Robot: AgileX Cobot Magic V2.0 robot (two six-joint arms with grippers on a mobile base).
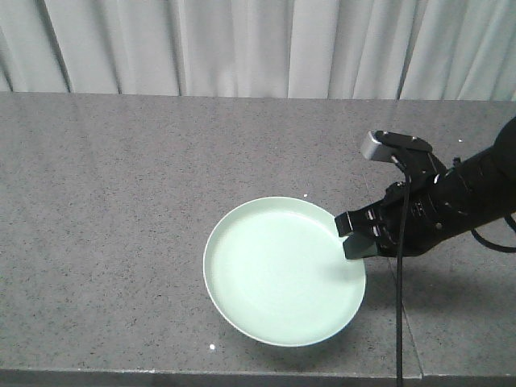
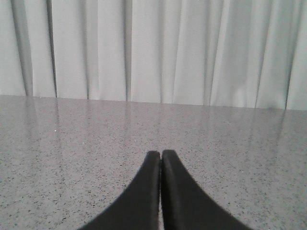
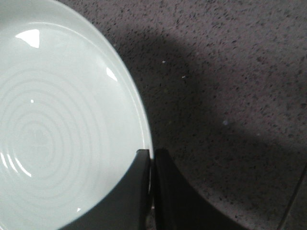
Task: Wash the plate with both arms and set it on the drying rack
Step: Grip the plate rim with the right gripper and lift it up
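front view: the pale green plate [image 1: 278, 272] is held above the grey speckled counter [image 1: 105, 201], near its front edge and right of the middle. the right arm [image 1: 459, 197] reaches in from the right, with a small grey box [image 1: 394, 145] on top of it and a black cable [image 1: 400, 314] hanging down. the right gripper [image 1: 343, 236] meets the plate's right rim. a white curtain [image 1: 242, 44] hangs behind the counter.

left wrist view: the left gripper [image 2: 160, 156] has its two fingers pressed together with nothing between them, above bare counter and facing the curtain.

right wrist view: the right gripper's fingers are pinched on the plate's rim, one finger over the inside, the other outside.
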